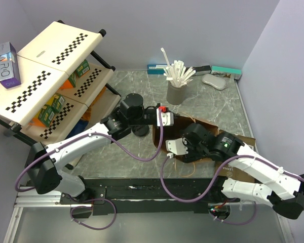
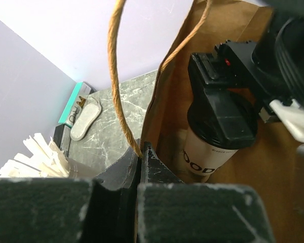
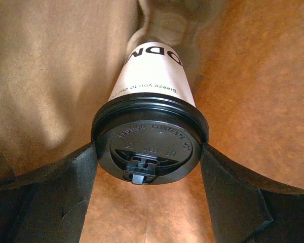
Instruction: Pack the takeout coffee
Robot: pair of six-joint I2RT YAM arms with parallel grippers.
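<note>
grey stone table (image 1: 218, 109) has a brown paper bag (image 3: 40, 76) on it. the left claw (image 2: 142, 158) is pinched shut on the bag's edge and holds it open. the right claw (image 3: 149, 154) is deep inside the bag. it grips the white cup (image 3: 154, 76) at its black lid (image 3: 149, 144), one finger on each side. so the cup is in the bag, but i cannot tell if its bottom rests on anything. i think this is the putting-in step. next the cup must sit steady, then the right claw should open slowly and back out straight.
</note>
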